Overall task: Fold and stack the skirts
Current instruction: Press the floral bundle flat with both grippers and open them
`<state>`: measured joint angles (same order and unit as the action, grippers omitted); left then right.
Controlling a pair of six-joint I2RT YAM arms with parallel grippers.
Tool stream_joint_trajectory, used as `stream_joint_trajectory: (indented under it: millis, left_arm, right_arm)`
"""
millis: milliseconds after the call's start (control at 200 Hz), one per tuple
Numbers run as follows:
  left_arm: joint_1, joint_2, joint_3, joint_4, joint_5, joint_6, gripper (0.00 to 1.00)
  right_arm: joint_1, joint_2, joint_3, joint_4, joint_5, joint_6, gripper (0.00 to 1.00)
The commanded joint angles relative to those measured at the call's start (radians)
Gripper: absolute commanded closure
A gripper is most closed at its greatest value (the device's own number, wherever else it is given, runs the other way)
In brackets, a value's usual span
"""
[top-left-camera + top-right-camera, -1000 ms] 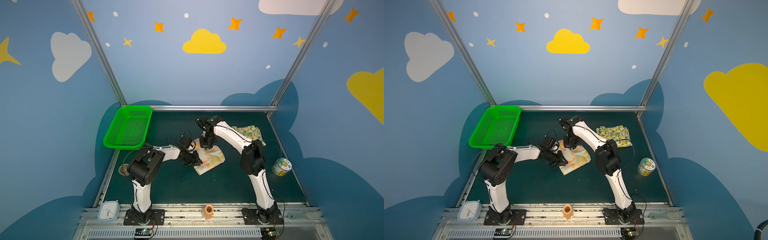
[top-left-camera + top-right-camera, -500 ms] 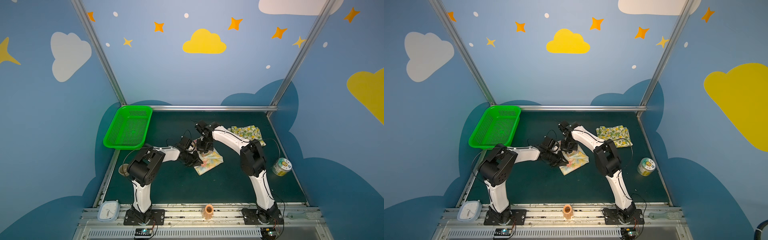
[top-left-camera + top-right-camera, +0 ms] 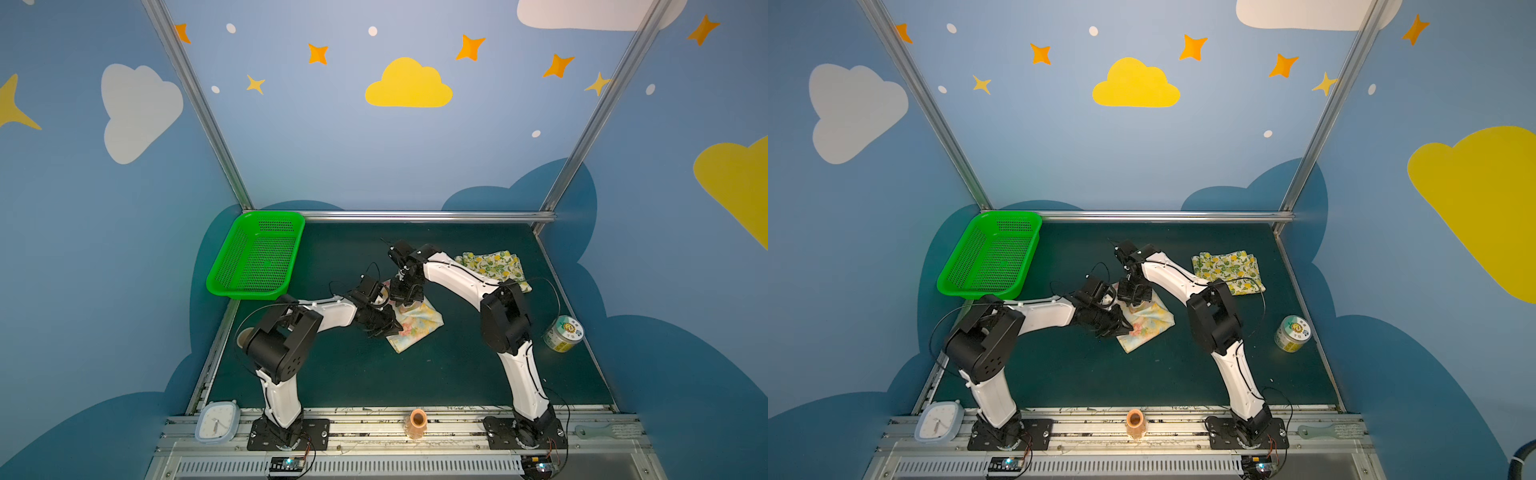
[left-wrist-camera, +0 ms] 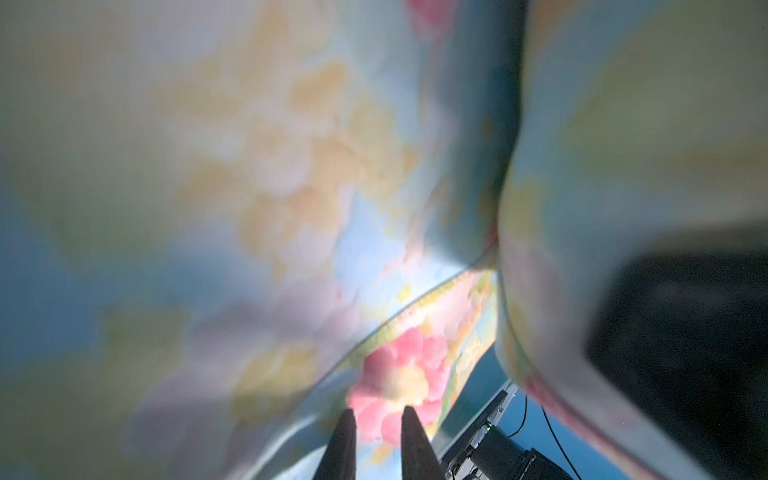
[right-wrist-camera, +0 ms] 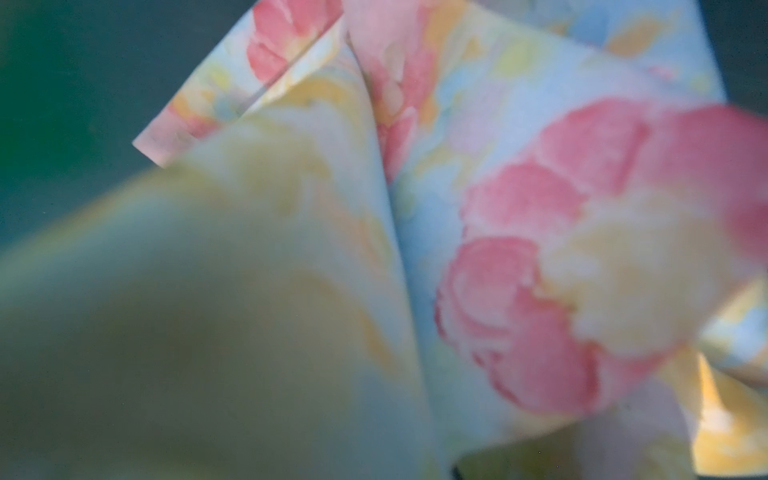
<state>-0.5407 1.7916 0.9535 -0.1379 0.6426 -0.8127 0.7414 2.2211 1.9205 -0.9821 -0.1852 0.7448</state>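
Near edge first: an orange cup [image 3: 418,423] and a white clock [image 3: 217,424] sat on the front rail, off the work area and not part of my job. A tin [image 3: 563,333] stood at the right of the tabletop [image 3: 353,374], well apart from the cloth.

Mid tabletop was the floral skirt [image 3: 422,328], down to a small skewed rectangle with part of it raised. My left hand [image 4: 377,411] was at its near-left edge with the fingers a narrow gap apart. Cloth hung right over that wrist camera, and I couldn't tell if any layer was actually pinched (too blurred). My right hand [image 3: 405,303] was at the far edge, closed. Fabric bunched up toward its camera, so I judged it had the floral skirt's edge pinched.

I read this as mid-fold: the right hand carrying the far edge over, the left steadying the near side so the piece wouldn't slide. It's thin cloth, so it would likely slip open if either side let go early.

Farther back on the right, the lemon skirt [image 3: 1225,266] lay folded flat, apart from the floral one. It was probably the stack base, so stacking was not yet done. In the far left corner sat the green basket [image 3: 249,293], well apart from both hands.
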Motion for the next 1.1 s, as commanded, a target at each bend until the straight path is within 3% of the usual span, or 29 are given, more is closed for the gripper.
stream_joint_trajectory:
  millis: [0, 275, 741, 1091]
  left_arm:
    - [0.017, -0.088, 0.013, -0.088, -0.026, 0.008, 0.77]
    - [0.083, -0.125, 0.001, -0.211, -0.076, 0.114, 0.77]
    - [0.081, 0.026, -0.068, -0.078, -0.070, 0.110, 0.79]
    - [0.075, 0.052, -0.088, -0.056, -0.068, 0.111, 0.79]
  right_arm:
    - [-0.001, -0.004, 0.015, 0.018, -0.016, 0.013, 1.00]
    - [0.000, -0.004, 0.012, 0.025, -0.018, 0.016, 1.00]
    - [0.021, -0.012, 0.018, 0.010, -0.004, 0.025, 1.00]
    - [0.050, 0.044, 0.040, 0.011, -0.025, 0.042, 1.00]
